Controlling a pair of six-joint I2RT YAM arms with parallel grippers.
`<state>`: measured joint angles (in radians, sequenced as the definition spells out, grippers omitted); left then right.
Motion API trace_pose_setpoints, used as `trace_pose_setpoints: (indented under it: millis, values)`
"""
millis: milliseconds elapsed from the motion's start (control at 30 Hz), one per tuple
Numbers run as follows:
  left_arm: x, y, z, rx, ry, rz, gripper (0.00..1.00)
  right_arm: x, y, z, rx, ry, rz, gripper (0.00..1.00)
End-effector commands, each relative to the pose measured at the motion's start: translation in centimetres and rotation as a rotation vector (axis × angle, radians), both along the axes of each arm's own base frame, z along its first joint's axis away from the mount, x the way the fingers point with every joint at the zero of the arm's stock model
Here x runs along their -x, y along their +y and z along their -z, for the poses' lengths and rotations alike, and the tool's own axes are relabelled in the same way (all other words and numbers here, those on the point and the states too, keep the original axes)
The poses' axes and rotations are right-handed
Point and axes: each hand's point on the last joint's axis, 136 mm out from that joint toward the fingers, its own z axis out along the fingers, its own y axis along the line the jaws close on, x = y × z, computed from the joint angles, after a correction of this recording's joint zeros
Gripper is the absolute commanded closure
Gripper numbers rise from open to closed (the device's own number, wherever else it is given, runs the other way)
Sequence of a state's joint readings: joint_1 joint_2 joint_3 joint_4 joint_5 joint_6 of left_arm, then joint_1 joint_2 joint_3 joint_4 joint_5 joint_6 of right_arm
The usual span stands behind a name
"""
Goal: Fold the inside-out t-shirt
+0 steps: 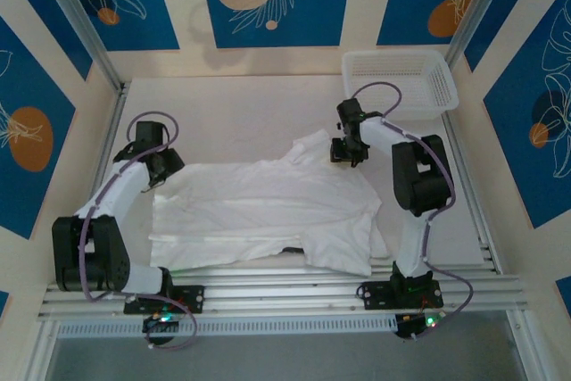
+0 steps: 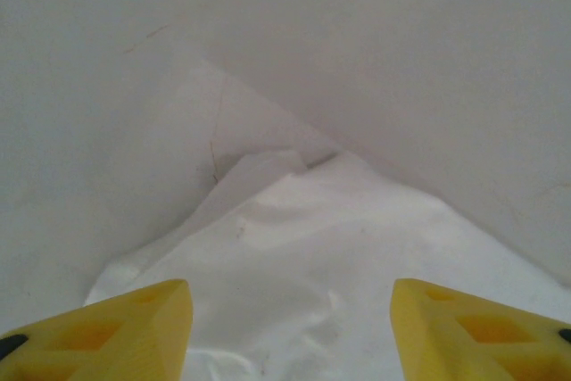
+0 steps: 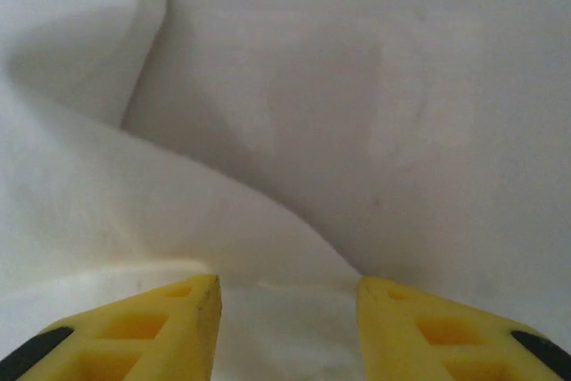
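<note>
Top external view: the inside-out t-shirt (image 1: 268,211) is seen spread flat on the middle of the white bench (image 1: 232,104), between the two arms. The left end effector (image 1: 159,169) is placed at the left edge of the shirt, the right end effector (image 1: 346,153) at its far right corner. In the wrist views the yellow fingers (image 2: 134,323) of the left one are held wide apart over a cloth corner. Those of the right one are parted more narrowly, and no cloth is pinched between them. A white mesh basket (image 1: 399,80) is set at the far right of the bench.
</note>
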<state>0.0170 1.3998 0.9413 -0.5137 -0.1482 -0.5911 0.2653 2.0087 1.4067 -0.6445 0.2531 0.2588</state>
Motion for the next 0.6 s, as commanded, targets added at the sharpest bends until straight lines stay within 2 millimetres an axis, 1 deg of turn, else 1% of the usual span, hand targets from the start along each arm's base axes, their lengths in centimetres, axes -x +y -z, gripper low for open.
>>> trace_pose_setpoints:
  millis: [0,133,233,333,400,467,500,567]
  values:
    - [-0.5,0.7,-0.3,0.003,0.023,0.036,0.38,-0.4,0.0,0.3,0.058,0.029,-0.062,0.54]
    - [-0.8,1.1,0.0,0.018,0.036,0.041,0.37,0.0,-0.1,1.7,0.087,0.068,-0.08,0.55]
    - [-1.0,1.5,0.5,0.018,0.074,0.051,0.38,0.0,-0.8,1.6,0.143,0.064,-0.091,0.54]
    - [-1.1,1.8,0.9,0.011,0.092,0.044,0.38,-0.4,-1.1,0.8,0.155,0.028,-0.094,0.41]
    - [-1.2,2.0,0.9,0.005,0.089,0.035,0.38,-0.5,-1.1,0.6,0.126,0.024,-0.094,0.36]
    - [-1.2,2.1,0.8,0.004,0.087,0.029,0.38,-0.5,-0.8,1.0,0.074,0.048,-0.081,0.36]
    - [-1.2,2.2,0.8,0.002,0.088,0.022,0.38,-0.4,-0.8,1.4,0.053,0.073,-0.074,0.37]
    - [-1.2,2.4,0.9,-0.002,0.091,0.01,0.38,-0.4,-0.6,1.5,0.039,0.085,-0.079,0.4]
